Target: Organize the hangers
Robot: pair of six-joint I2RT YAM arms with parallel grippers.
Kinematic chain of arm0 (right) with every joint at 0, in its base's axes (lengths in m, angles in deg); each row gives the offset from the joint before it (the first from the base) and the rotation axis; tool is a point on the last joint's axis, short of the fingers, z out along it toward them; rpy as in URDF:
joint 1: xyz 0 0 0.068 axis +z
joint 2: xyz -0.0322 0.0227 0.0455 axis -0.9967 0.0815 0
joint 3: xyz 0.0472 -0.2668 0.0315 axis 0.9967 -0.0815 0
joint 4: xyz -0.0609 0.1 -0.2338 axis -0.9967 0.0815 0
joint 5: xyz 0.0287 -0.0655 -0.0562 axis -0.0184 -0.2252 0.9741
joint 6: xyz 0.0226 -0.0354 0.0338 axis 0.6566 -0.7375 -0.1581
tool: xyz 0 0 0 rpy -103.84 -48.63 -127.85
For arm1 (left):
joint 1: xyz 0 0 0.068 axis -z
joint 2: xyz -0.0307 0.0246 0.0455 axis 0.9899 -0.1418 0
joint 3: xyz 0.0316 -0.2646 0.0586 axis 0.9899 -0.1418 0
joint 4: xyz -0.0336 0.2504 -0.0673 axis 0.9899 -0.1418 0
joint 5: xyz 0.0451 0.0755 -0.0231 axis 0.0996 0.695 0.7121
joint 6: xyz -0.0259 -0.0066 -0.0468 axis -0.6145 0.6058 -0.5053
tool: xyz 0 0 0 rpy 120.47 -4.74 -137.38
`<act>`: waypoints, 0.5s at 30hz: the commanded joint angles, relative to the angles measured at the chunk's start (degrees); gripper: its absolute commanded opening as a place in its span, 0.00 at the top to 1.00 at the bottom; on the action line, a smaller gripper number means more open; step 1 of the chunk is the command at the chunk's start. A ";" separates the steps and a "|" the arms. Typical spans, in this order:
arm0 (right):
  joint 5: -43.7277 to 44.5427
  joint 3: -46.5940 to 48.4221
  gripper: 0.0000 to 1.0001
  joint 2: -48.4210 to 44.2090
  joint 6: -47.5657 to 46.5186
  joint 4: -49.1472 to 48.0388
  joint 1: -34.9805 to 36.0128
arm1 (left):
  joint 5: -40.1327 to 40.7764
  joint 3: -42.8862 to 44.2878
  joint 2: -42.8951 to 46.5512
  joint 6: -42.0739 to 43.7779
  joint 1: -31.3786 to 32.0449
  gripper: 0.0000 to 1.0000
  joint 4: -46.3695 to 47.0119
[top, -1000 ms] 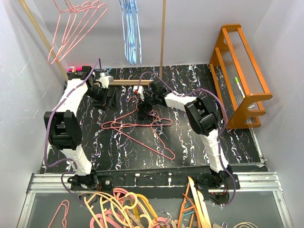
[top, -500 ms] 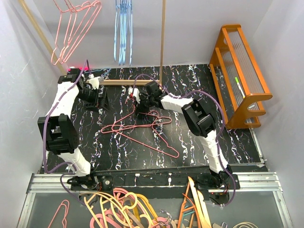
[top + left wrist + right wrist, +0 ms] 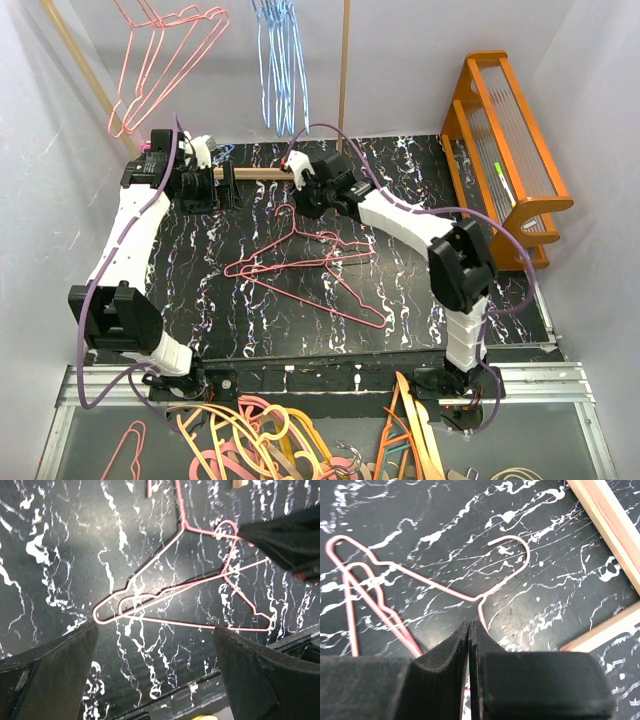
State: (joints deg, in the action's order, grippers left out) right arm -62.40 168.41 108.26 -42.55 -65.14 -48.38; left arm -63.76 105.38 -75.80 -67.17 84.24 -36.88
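Two pink wire hangers [image 3: 300, 265] lie overlapped on the black marbled mat [image 3: 200, 290]. My right gripper [image 3: 304, 200] is at the hook end of one of them. In the right wrist view it [image 3: 470, 624] is shut, and that hanger [image 3: 422, 581] runs its wire in under the fingertips just below the neck. My left gripper [image 3: 220, 187] stands open at the back left, with nothing between its fingers [image 3: 50, 670]. Its view looks down on both hangers [image 3: 190, 624]. More pink hangers [image 3: 160, 60] and blue hangers [image 3: 283, 60] hang at the back.
A wooden bar [image 3: 262, 172] lies along the mat's back edge, with an upright pole [image 3: 344, 70] and a slanted pole [image 3: 85, 70]. An orange wooden rack [image 3: 510, 150] stands at the right. Thicker orange, pink and cream hangers [image 3: 260, 440] are piled below the arm bases.
My right gripper has shut at the hanger's neck and risen, and the hanger has slid right. My left arm has risen. The hung hangers sway.
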 commanded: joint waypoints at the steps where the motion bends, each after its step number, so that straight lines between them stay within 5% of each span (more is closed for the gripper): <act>1: 7.44 -4.45 0.92 -9.34 3.67 1.77 3.97 | -6.65 -4.59 3.54 1.03 0.08 0.03 7.38; 4: 9.10 -5.79 0.92 -10.65 4.45 2.08 4.40 | -7.79 -9.20 7.53 3.84 0.57 0.03 13.78; 7: 5.25 -5.42 0.90 -10.47 3.55 2.02 2.86 | -1.21 -7.46 5.48 3.07 0.60 0.03 10.73; 12: -15.33 -0.13 0.19 -7.31 0.89 7.94 -6.58 | 10.26 -4.33 1.50 -3.98 1.97 0.03 2.02; 13: -18.91 1.09 0.11 -6.67 -0.47 10.13 -8.79 | 10.83 -4.88 2.04 -4.11 2.68 0.03 2.01; 15: -24.38 2.54 0.11 -5.52 -5.99 16.04 -12.89 | 10.80 -6.25 2.85 -4.27 3.78 0.03 2.36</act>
State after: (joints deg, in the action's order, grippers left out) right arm -71.69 165.68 101.37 -41.63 -57.49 -52.95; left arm -57.81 99.50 -74.86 -68.59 85.75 -31.33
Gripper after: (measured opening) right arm 0.883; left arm 0.970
